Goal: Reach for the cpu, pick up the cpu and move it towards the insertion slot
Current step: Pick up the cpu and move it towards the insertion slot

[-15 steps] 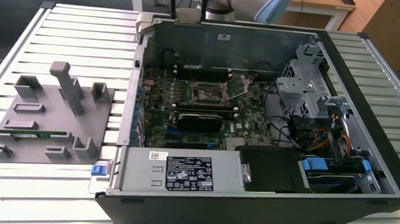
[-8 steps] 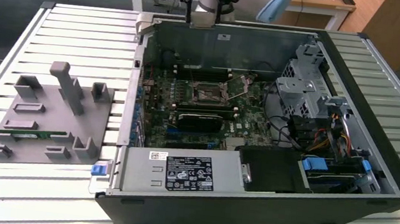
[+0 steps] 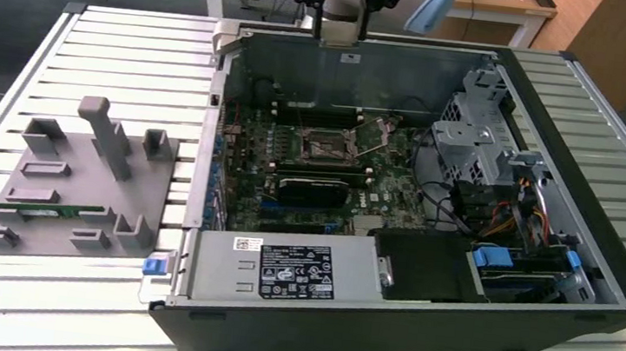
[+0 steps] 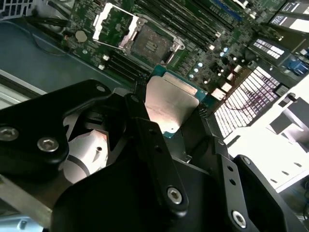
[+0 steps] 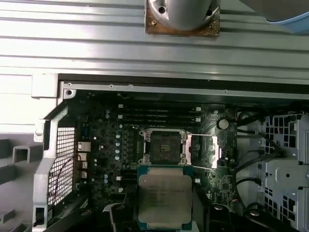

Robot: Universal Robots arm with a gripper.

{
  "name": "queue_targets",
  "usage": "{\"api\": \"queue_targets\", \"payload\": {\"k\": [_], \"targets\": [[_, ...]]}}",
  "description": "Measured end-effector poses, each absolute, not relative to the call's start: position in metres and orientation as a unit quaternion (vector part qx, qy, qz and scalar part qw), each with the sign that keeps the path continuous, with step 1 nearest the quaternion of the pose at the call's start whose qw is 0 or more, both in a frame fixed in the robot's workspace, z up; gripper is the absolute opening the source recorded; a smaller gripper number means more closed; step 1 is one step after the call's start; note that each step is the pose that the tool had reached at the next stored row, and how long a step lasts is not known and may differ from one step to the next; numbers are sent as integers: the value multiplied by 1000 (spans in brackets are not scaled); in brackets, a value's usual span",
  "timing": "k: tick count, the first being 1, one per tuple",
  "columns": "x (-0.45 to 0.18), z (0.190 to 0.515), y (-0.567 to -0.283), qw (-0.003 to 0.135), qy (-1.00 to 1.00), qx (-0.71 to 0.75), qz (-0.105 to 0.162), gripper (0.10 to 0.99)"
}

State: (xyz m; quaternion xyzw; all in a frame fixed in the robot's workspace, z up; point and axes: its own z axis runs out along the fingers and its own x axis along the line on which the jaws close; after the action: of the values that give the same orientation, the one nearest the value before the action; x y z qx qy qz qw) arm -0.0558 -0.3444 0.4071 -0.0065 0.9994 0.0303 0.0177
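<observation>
The gripper (image 4: 169, 113) is clenched on the cpu (image 4: 166, 108), its black fingers (image 4: 142, 104) pressing the chip's opposite edges in the second wrist view. The cpu (image 5: 165, 197) is held flat, silvery lid facing up toward the camera in the first wrist view; it is nearly square, so no long axis can be told, but its edges run about parallel to the frame of the insertion slot (image 5: 161, 146). The chip hangs above the motherboard (image 5: 116, 145), just beside the insertion slot and not over it. The slot's dark centre is bare, with its shiny load plate swung open beside it. In the exterior view the arm stands over the far wall of the open computer case (image 3: 593, 170), which holds the insertion slot (image 3: 325, 146), cables and drive cages.
</observation>
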Motion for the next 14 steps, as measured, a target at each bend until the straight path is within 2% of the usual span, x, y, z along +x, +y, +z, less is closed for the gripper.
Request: {"api": "queue_targets", "payload": {"k": [14], "targets": [[-2,404,-342,18,999,-6,30,537]]}}
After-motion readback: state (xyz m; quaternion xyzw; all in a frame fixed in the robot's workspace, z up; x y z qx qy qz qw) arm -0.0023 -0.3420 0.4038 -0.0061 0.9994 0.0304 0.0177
